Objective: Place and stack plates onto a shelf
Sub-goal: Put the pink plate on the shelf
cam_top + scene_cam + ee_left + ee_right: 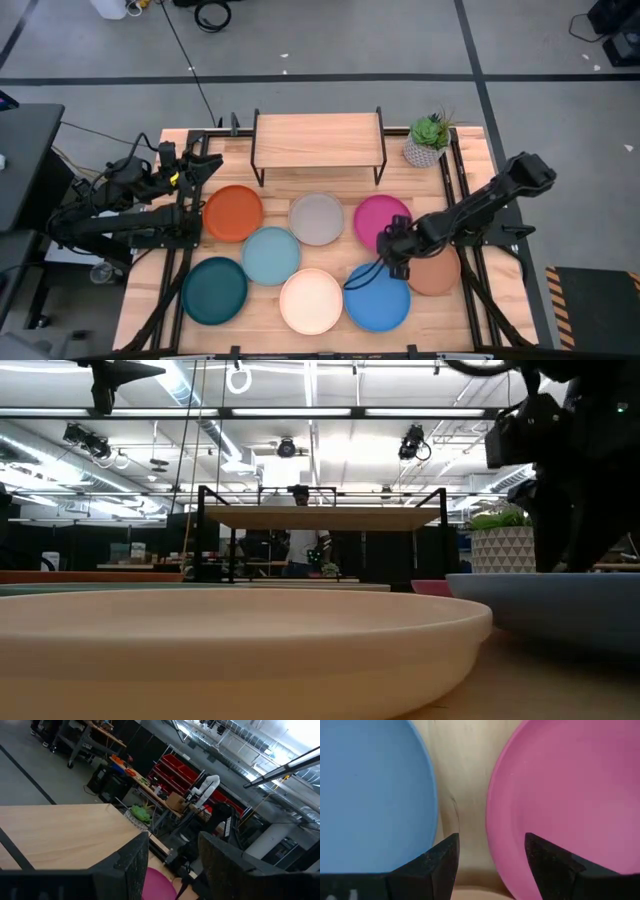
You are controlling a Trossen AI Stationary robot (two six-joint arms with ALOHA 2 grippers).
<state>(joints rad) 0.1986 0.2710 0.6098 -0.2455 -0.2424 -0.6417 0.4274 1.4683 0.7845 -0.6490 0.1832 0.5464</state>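
The right pincer hangs low over the tabletop in the high view, between the magenta plate and the bright blue plate, with the tan-brown plate just beside it. The left pincer waits at the tabletop's left edge, near the orange plate. The grey plate, light blue plate, dark teal plate and cream plate lie flat among the others, none stacked. The shelf stands bare at the back, a potted plant beside it.

In the low view the cream plate fills the front, the bright blue plate lies to its right under the dark arm, and the shelf stands behind.

The left wrist view shows that pincer's fingers apart, gripping nothing, with the shelf top and a bit of magenta plate ahead.

The right wrist view shows its fingers spread wide and empty, the bright blue plate on one side, the magenta plate on the other, bare wood between.
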